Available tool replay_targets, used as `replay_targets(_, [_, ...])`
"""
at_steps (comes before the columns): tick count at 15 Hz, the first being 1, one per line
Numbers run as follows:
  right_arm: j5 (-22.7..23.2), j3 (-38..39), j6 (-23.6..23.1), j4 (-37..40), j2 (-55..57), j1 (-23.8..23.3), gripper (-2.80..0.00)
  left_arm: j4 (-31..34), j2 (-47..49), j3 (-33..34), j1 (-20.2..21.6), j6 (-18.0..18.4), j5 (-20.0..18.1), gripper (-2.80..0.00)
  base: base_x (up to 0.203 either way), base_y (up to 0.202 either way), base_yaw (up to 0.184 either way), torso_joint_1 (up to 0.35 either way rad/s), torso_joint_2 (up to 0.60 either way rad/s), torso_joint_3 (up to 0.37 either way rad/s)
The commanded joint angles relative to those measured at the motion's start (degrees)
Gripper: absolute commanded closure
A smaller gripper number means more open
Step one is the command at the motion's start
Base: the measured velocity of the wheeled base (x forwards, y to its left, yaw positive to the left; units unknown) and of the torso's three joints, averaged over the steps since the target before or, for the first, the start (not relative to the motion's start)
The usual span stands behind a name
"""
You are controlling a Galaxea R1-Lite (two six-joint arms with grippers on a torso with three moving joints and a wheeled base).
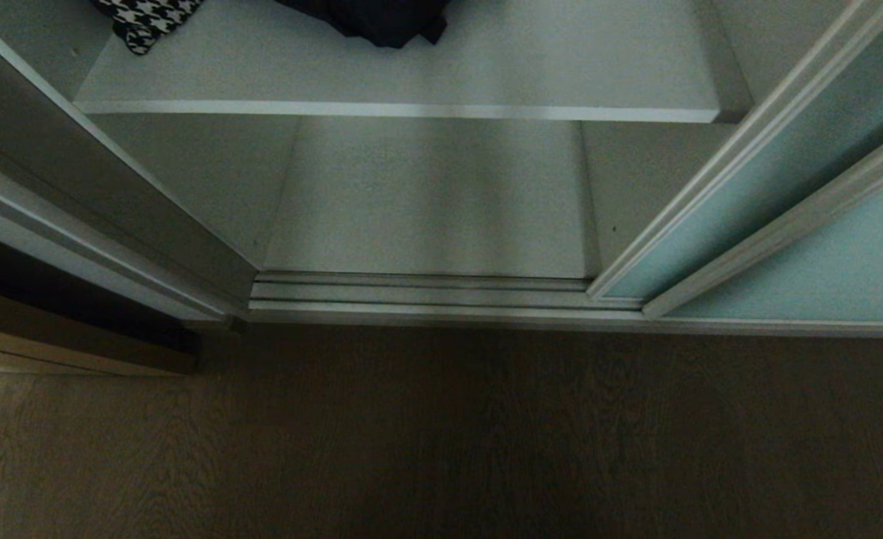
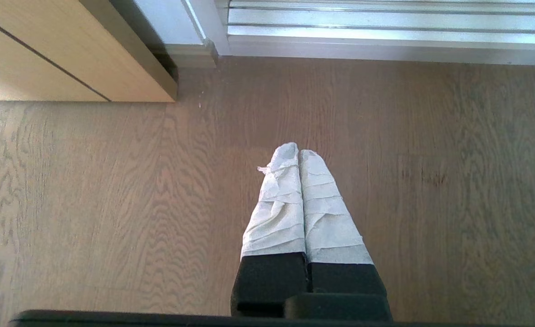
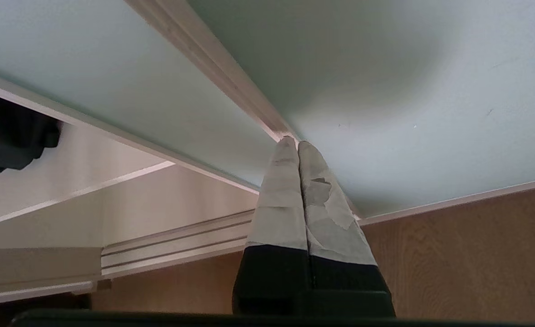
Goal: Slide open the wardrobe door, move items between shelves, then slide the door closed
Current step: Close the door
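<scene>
The wardrobe stands open in the head view. A black garment (image 1: 381,19) lies on the upper shelf (image 1: 411,78), and the lower shelf (image 1: 426,202) beneath it is bare. The sliding wardrobe door (image 1: 823,269), frosted blue-green glass in a silver frame, stands at the right beside a second glass panel (image 1: 778,172). My right gripper (image 3: 293,143) is shut on nothing, its taped tips right at the door's silver frame strip (image 3: 222,63); the garment (image 3: 8,136) shows off to one side. My left gripper (image 2: 298,152) is shut and empty above the wood floor. Neither gripper shows in the head view.
A black-and-white houndstooth cloth (image 1: 149,19) lies at the upper shelf's left end. The silver door track (image 1: 411,296) runs along the wardrobe's threshold. A beige wooden cabinet (image 2: 45,59) stands left of the wardrobe. Brown wood-grain floor (image 1: 441,434) lies in front.
</scene>
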Motion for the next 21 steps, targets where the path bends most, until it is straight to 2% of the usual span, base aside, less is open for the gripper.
replay_targets(1, [0.18, 0.04, 0.23, 0.07, 0.54, 0.36, 0.0, 0.01, 0.08, 0.0, 0.02, 0.01, 0.01, 0.0, 0.0, 0.0, 0.0, 0.0, 0.0, 0.0])
replay_targets(8, [0.31, 1.16, -0.27, -2.03, -0.1, 5.42, 0.0, 0.01, 0.08, 0.0, 0.02, 0.01, 0.01, 0.0, 0.0, 0.0, 0.0, 0.0, 0.0, 0.0])
replay_targets(11, [0.58, 1.57, -0.28, -3.72, -1.39, 5.14, 0.0, 0.01, 0.08, 0.0, 0.02, 0.01, 0.01, 0.0, 0.0, 0.0, 0.0, 0.0, 0.0, 0.0])
replay_targets(17, [1.09, 5.17, -0.3, -8.97, -3.53, -3.4, 0.0, 0.01, 0.08, 0.0, 0.02, 0.01, 0.01, 0.0, 0.0, 0.0, 0.0, 0.0, 0.0, 0.0])
replay_targets(21, [1.23, 5.28, -0.16, -9.07, -2.21, -4.03, 0.0, 0.01, 0.08, 0.0, 0.02, 0.01, 0.01, 0.0, 0.0, 0.0, 0.0, 0.0, 0.0, 0.0])
